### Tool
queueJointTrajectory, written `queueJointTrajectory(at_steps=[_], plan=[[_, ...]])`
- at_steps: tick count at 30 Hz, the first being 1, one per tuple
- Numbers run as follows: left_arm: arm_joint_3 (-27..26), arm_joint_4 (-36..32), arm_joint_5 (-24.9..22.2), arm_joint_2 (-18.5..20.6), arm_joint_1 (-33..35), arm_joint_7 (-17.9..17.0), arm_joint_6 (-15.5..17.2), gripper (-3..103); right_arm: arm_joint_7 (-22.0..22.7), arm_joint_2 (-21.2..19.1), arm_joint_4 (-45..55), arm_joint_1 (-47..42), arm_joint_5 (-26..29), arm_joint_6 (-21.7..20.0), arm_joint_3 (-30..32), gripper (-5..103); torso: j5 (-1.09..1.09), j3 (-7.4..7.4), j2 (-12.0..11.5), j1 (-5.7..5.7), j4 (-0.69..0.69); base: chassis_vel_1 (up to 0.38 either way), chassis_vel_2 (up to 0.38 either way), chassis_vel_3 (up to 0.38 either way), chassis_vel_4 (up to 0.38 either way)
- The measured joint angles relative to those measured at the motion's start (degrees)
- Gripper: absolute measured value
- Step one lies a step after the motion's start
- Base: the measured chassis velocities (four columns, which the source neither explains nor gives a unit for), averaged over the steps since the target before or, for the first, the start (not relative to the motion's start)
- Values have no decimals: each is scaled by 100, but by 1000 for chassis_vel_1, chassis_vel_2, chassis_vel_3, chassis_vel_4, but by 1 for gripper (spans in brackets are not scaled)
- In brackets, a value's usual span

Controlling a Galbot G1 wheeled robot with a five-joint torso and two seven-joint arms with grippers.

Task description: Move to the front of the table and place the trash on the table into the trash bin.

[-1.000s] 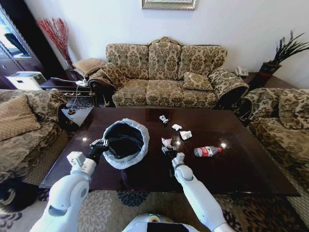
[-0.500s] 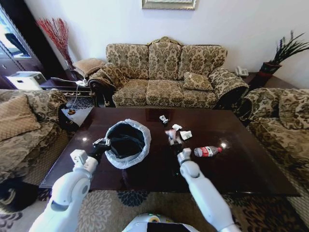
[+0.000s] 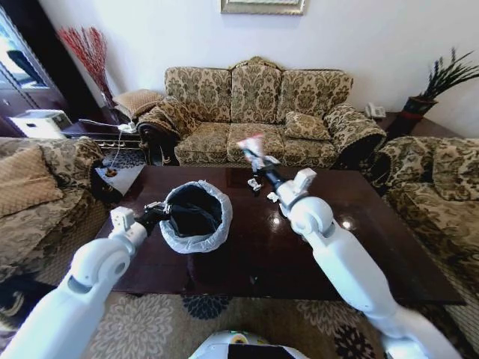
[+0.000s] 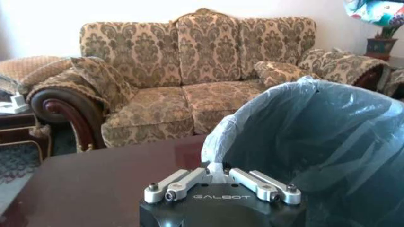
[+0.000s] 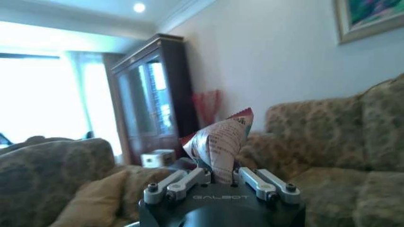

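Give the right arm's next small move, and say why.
Probably swing the right end effector toward the robot's left until it is over the bin. It is shut on a wrapper, held high above the table, while the left end effector grips the bin's rim.

You see the wrapper (image 3: 251,146) only as a blur above the table (image 3: 352,254). The right arm hides the bottle and perhaps some scraps. The trash bin (image 4: 328,142) is wholly in view.
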Motion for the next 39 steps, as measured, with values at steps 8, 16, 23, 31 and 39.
queueJointTrajectory(at_steps=[8,16,23,31,39], plan=[[-131,12,-242,36,26,-26,18,2,714,27,360,722,712,-317,-1390,9,-5,0,0,-1,5,0,0,0,0],[-257,28,-294,18,45,-46,4,2,766,-224,527,640,489,-555,-1595,22,0,-1,0,-1,0,0,0,0,0],[-260,35,-286,-10,41,-56,-4,2,769,-219,502,606,230,-495,-1729,50,-2,0,0,-1,2,0,0,0,0],[-304,-28,-263,-69,85,-57,-7,2,665,-210,427,588,16,-361,-1628,77,-2,-1,0,-1,2,0,0,0,0],[-393,62,-95,-242,207,-6,-346,2,731,-274,-18,187,-986,-150,-382,100,-2,-1,0,0,3,0,0,0,0]])
